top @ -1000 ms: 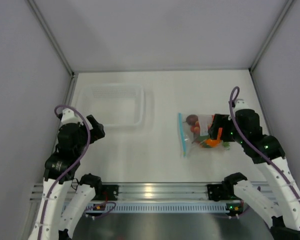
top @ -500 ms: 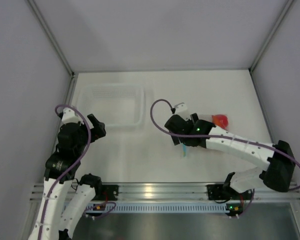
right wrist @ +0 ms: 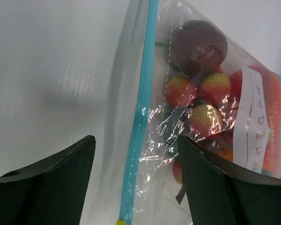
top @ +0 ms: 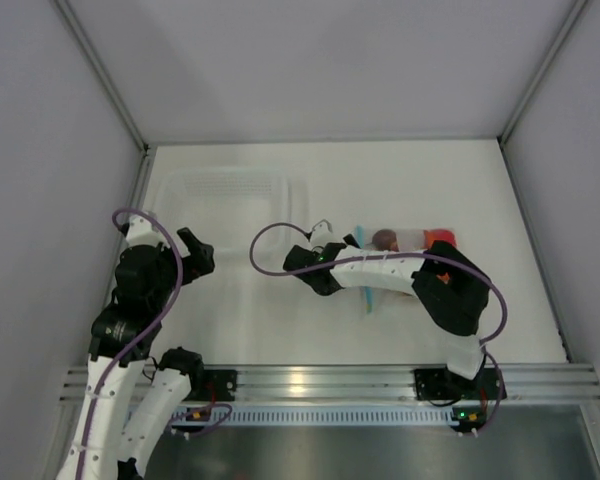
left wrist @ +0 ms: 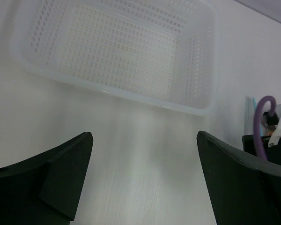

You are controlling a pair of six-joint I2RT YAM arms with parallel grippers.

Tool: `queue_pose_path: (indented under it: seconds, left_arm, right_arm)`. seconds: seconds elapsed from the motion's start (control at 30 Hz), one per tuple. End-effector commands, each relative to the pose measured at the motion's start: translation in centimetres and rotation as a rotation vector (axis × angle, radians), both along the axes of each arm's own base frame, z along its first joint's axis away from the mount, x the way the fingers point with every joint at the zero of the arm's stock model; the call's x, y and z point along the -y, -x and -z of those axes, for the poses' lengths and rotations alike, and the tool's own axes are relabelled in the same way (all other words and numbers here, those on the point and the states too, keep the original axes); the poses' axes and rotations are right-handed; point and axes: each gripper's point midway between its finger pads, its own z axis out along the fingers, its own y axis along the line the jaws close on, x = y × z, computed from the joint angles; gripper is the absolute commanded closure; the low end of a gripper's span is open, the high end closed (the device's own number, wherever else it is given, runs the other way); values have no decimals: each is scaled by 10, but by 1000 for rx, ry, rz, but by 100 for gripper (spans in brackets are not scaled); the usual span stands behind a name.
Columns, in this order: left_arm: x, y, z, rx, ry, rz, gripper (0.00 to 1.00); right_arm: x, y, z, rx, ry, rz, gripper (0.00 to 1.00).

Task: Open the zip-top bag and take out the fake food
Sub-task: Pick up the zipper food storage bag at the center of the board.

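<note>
**The right gripper [right wrist: 136,154] has crossed from the bag's [top: 408,240] closed end to its zip edge.**

The bag, with the fake food [right wrist: 203,89] inside, lies at 3 o'clock from the table's centre, where it lay a second ago. Its zip strip [right wrist: 143,93] looks flat and shut. Your right gripper now sits on the bag's 9 o'clock side, fingers spread astride the strip and pinching nothing. Your left gripper [left wrist: 145,154] waits spread wide at 8 o'clock, near the basket [left wrist: 112,91]. Judge the opening as only starting.

Robot lab test cell, plain grey panel walls [top: 310,60] boxing in a white table [top: 400,180], metal rail [top: 310,380] along the near edge, two robot arms [top: 140,290] bolted on.
</note>
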Motion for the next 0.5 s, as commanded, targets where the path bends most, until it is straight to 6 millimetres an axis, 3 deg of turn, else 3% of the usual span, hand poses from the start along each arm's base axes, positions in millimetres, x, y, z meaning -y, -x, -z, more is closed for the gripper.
queue_pose_path:
  seconds: [0.0, 0.13, 0.4, 0.47]
  left_arm:
    - [5, -8, -10, 55, 3, 26, 1]
    - [6, -8, -10, 56, 6, 35, 1]
    - [8, -8, -10, 55, 7, 48, 1]
    - [9, -8, -10, 57, 8, 48, 1]
  right_arm:
    - [-10, -20, 1, 74, 43, 11, 28]
    - [11, -28, 5, 113, 179, 57, 35]
    - [36, -34, 16, 129, 268, 99, 47]
    - [42, -36, 17, 134, 272, 116, 58]
